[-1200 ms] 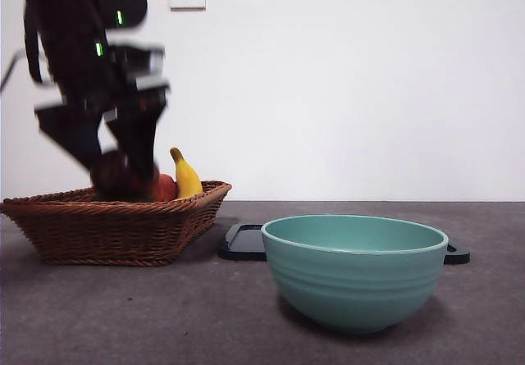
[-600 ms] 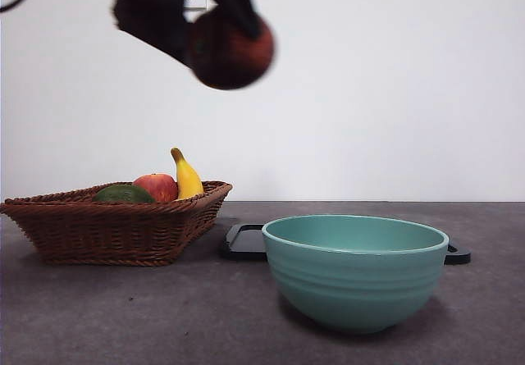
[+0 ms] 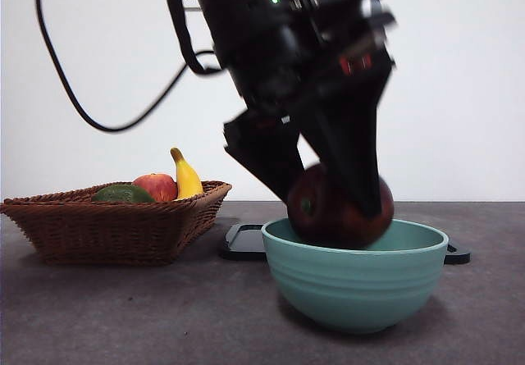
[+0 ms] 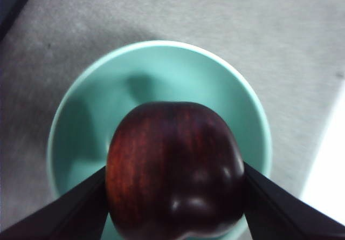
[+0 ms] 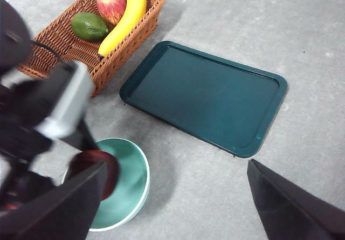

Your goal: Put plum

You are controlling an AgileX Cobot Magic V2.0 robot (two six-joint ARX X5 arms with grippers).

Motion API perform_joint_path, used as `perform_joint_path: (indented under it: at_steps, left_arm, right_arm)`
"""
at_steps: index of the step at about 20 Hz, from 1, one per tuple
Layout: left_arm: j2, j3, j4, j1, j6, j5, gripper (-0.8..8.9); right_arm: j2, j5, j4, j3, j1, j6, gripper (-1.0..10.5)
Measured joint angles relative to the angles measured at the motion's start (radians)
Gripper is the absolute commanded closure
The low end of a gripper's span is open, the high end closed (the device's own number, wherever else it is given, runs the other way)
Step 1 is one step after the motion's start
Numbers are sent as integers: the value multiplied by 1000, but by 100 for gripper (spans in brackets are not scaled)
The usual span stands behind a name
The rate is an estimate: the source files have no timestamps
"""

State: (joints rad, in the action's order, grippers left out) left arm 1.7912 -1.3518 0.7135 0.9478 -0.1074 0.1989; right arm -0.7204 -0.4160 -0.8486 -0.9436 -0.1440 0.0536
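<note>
Across the middle of the front view, the left arm comes down big and dark from the top edge, a black cable looping off to the upper left. Its left gripper (image 3: 340, 205) is clamped on the plum (image 3: 338, 207), one black jaw on either side of the fruit, and the left wrist view shows both jaws pressed against its glossy maroon skin. The plum hangs over the mouth of the teal bowl (image 3: 354, 279), its lower part dipping below the rim; whether it touches the inside I cannot tell.

At the left of the front view sits the wicker basket (image 3: 115, 230), with a banana (image 3: 186, 176), a red-yellow apple (image 3: 157, 188) and a dull green fruit (image 3: 123, 193) inside. Behind the bowl lies a dark green tray (image 5: 207, 97), flat on the grey table (image 3: 123, 316), just beside the basket.

Near the lower edge of the right wrist view, the right gripper (image 5: 172, 207) stands high above the table, its jaws spread wide and holding nothing.
</note>
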Motion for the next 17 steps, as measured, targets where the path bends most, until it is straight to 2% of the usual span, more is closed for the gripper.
perform_joint_path:
  at_steps: [8, 11, 15, 17]
  left_arm:
    - [80, 0, -45, 15, -34, -17, 531]
    - [80, 0, -51, 17, -42, -17, 432]
    - [80, 0, -52, 17, -44, -18, 426]
    - [80, 0, -52, 17, -45, -18, 384]
  right_arm:
    - [0, 0, 0, 0, 0, 0, 526]
    - [0, 0, 0, 0, 0, 0, 527]
    - [0, 0, 0, 0, 0, 0, 527]
    - [0, 0, 0, 0, 0, 0, 527]
